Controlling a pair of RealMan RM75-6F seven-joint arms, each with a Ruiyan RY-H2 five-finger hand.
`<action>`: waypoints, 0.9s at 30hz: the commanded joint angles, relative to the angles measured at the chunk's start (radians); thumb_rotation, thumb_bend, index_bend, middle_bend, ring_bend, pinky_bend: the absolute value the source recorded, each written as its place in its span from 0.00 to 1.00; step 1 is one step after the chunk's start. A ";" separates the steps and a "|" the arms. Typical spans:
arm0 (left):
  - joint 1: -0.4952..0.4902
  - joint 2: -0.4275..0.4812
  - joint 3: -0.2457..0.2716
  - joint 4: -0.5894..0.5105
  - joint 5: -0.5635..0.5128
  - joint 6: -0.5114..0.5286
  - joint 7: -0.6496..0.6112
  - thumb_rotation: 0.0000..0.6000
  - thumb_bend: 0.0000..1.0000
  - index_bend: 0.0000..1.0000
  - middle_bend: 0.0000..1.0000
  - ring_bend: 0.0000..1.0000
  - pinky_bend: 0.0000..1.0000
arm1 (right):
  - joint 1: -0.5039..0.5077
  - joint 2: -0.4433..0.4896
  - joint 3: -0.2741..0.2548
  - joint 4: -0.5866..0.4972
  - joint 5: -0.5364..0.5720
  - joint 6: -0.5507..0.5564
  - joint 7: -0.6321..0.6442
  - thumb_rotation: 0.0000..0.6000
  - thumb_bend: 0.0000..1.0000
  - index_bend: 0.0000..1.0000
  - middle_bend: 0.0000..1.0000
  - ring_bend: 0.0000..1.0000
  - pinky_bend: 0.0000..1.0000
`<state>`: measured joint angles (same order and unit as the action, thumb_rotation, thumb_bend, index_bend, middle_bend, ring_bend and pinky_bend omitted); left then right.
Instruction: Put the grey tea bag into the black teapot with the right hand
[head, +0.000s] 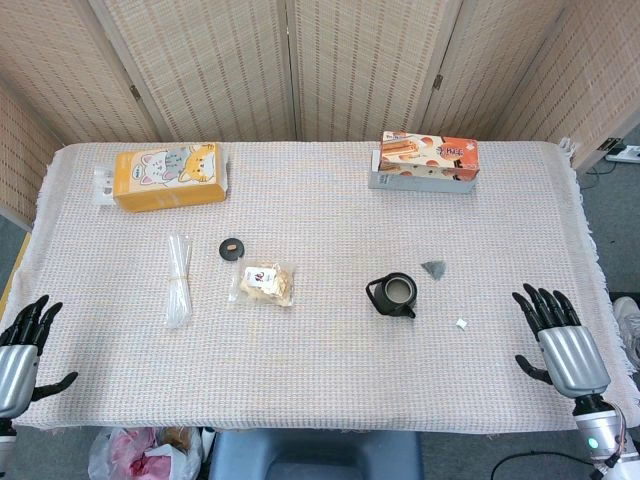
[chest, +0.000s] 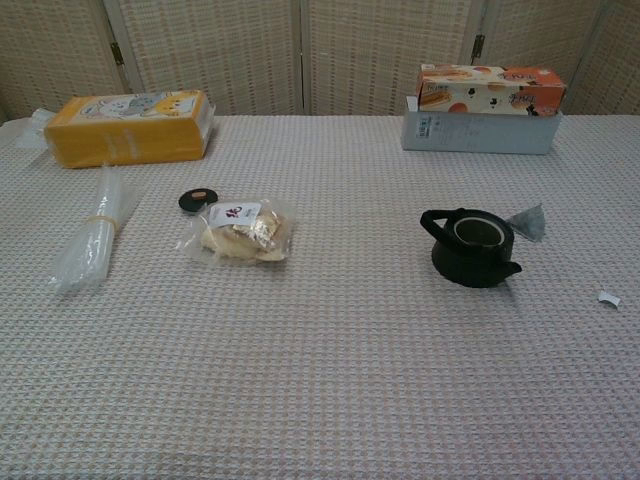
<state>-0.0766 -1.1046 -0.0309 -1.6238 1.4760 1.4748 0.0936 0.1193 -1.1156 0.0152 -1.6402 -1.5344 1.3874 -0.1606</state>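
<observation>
Hovering at the table's near left corner, left hand (head: 22, 345) empty with fingers spread, partly off the cloth edge. Sitting toward the far left edge, yellow tissue pack (head: 170, 176) showing cartoon cats, its lettering too small to read. Lying nearer and just right, clear bundle of straws (head: 178, 279) stretching lengthwise, leaving bare cloth toward the near edge. Sitting beside it, small black lid (head: 232, 248), then a clear snack bag (head: 264, 284) bearing a white label with a red mark, unreadable. Leaving a wide bare stretch of tablecloth (head: 330, 350) across the middle and front. Standing right of centre, black teapot (head: 394, 295) open-topped, handle pointing left, spout toward the near right. Lying just beyond its right side, grey tea bag (head: 433, 268), very close to the pot in chest view, contact unclear. Standing at the far edge, orange and white box (head: 428, 161) with print too fine to read. Lying nearer the right edge, small white scrap (head: 461, 323). Hovering at the near right corner, right hand (head: 560, 335) empty, fingers spread, well apart from the tea bag.
</observation>
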 joint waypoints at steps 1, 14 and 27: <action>-0.011 -0.004 -0.003 0.000 -0.014 -0.022 0.017 1.00 0.13 0.00 0.00 0.00 0.25 | 0.003 -0.001 0.003 0.001 0.005 -0.004 -0.002 1.00 0.14 0.00 0.00 0.00 0.00; -0.019 0.008 -0.013 -0.003 -0.039 -0.043 -0.017 1.00 0.13 0.00 0.00 0.00 0.25 | 0.091 -0.060 -0.028 0.073 -0.076 -0.127 0.075 1.00 0.14 0.01 0.00 0.00 0.00; -0.022 0.017 -0.018 0.009 -0.050 -0.054 -0.070 1.00 0.13 0.00 0.00 0.00 0.25 | 0.231 -0.208 0.047 0.166 0.029 -0.296 -0.081 1.00 0.20 0.33 0.00 0.00 0.00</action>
<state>-0.0978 -1.0884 -0.0486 -1.6150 1.4277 1.4227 0.0247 0.3433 -1.3073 0.0541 -1.4889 -1.5196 1.0952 -0.2276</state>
